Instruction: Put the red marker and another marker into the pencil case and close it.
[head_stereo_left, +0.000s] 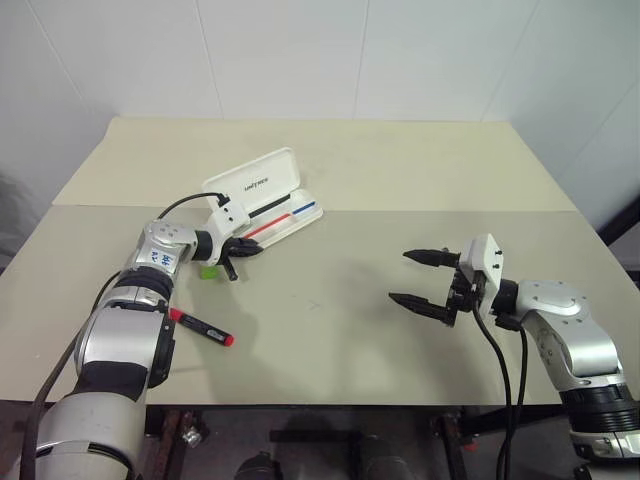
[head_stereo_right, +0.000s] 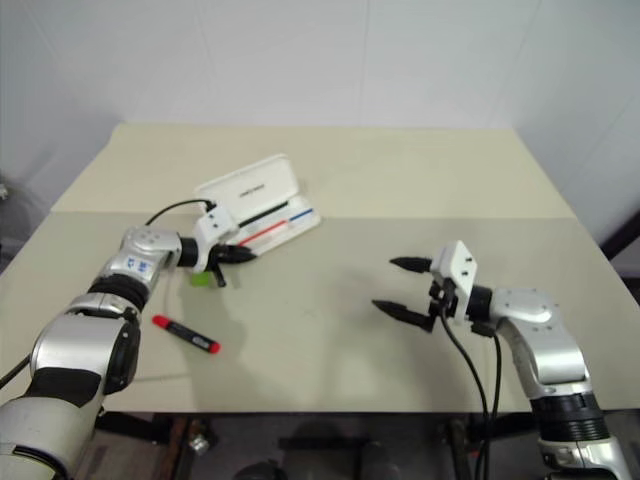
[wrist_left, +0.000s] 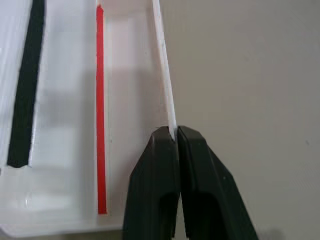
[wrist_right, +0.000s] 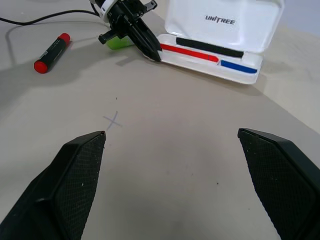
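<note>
left gripper (head_stereo_left: 243, 250) pinches the front rim of the open pencil case (head_stereo_left: 268, 197) (steadying it, likely); right gripper (head_stereo_left: 428, 279) hangs fingers apart. green marker (wrist_right: 119, 43) lies beside the case, red marker (head_stereo_left: 203, 328) farther off; both need loading next.

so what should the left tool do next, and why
Probably hold the grip and steady the pencil case. The left tool is shut on the case's thin front wall, the lid stands open, and the red marker and green highlighter both lie outside on the table. The right tool is open and free to fetch one.
</note>
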